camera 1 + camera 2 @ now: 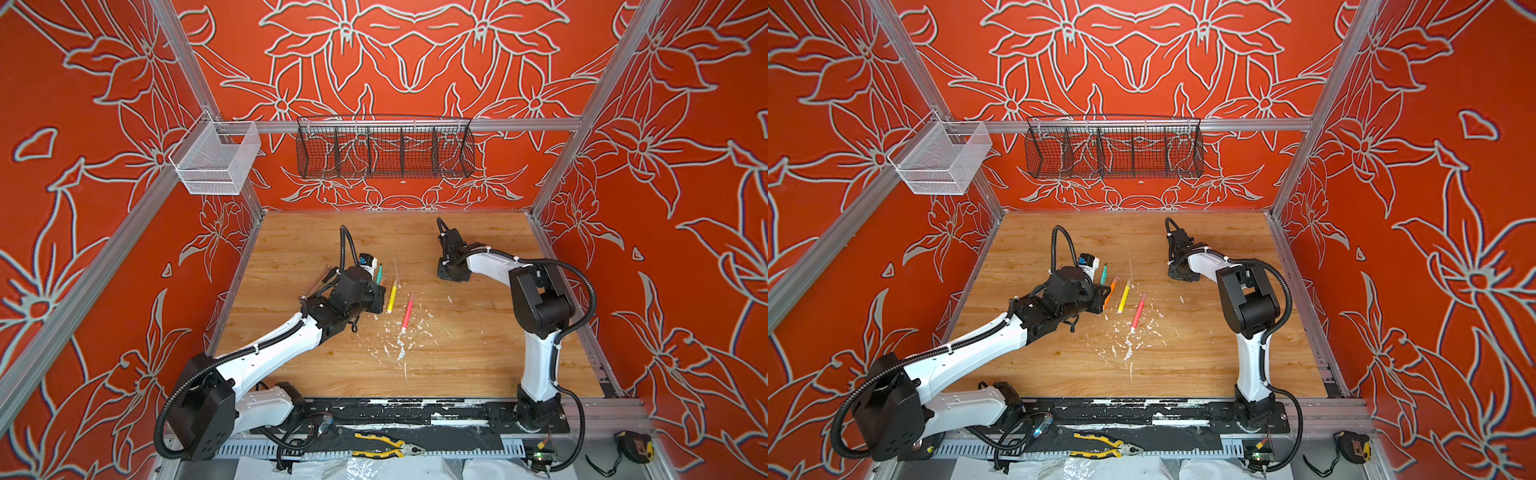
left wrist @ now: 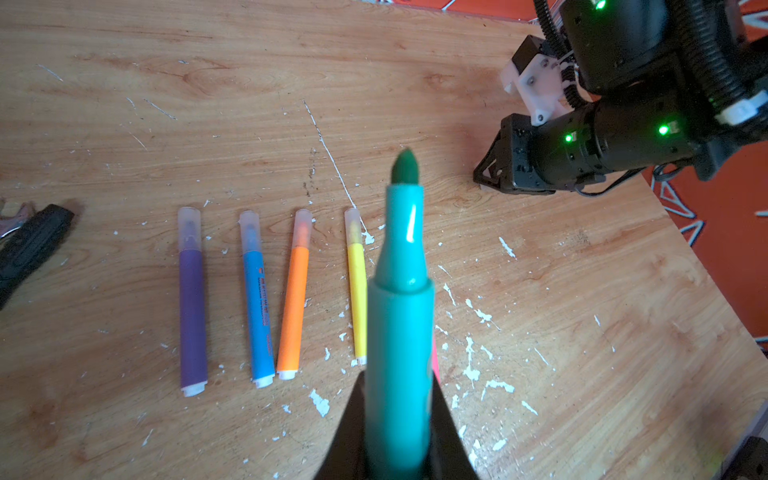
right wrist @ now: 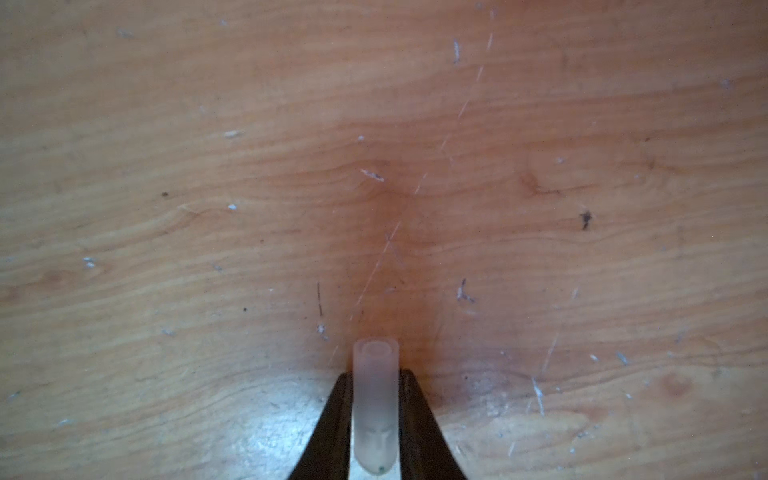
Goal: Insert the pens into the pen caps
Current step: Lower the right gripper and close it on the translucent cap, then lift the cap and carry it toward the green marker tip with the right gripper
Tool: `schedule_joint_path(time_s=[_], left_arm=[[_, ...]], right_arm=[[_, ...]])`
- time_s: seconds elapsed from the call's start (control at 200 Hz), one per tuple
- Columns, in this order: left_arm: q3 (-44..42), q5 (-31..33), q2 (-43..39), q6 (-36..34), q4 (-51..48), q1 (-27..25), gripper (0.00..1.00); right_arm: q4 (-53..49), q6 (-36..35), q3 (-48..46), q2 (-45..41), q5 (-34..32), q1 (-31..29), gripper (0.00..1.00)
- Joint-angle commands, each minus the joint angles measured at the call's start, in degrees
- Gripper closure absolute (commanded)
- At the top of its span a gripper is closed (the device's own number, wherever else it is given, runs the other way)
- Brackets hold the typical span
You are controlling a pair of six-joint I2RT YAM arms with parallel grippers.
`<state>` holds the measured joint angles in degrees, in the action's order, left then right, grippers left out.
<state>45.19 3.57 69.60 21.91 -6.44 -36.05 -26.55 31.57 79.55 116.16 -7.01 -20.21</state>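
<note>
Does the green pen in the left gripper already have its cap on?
No, the green pen in the left gripper shows its dark felt tip bare and uncovered.

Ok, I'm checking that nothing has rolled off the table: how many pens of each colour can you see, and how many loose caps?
Purple pen: 1
Blue pen: 1
Orange pen: 1
Yellow pen: 1
Pink-red pen: 1
Green pen, in the left gripper: 1
Loose cap, in the right gripper: 1
Total: 7

Yellow pen (image 1: pixel 392 296): lying on table (image 1: pixel 478 353), beside pink-red pen (image 1: pixel 407 312).
White flecks (image 1: pixel 401 353): scattered nearby.
Black wire basket (image 1: pixel 384 147): hanging on rear rail (image 1: pixel 519 124).
</note>
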Motion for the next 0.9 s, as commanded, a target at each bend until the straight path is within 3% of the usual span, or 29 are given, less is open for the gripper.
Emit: schedule_joint_path(time_s=[0.0,0.21,0.32,0.52,0.741,0.896], left_arm=[[0.21,-0.50,0.28,-0.29,1.15,-0.04,1.00],[0.42,-2.12,0.73,-0.68,1.55,0.01,1.00],[0.92,-7.70,1.91,-1.84,2.75,-0.05,1.00],[2.17,-16.05,4.75,-3.81,5.26,-1.58,1.00],[1.53,-16.86,3.06,-6.51,6.81,-5.00,1.00],[0.05,-17.22,0.62,-7.98,8.58,-6.70,1.00]], right_arm=[[-2.21,0.09,-0.28,1.88,0.06,0.17,0.82],[-2.02,-0.22,-0.79,1.34,-0.14,0.18,0.90],[-0.71,0.27,-3.47,-2.76,0.31,0.18,0.93],[5.98,3.57,-14.69,-19.00,4.38,0.02,0.93],[15.52,7.96,-25.95,-37.87,11.53,-2.11,0.92],[20.04,11.58,-30.42,-49.88,12.30,-5.61,0.92]])
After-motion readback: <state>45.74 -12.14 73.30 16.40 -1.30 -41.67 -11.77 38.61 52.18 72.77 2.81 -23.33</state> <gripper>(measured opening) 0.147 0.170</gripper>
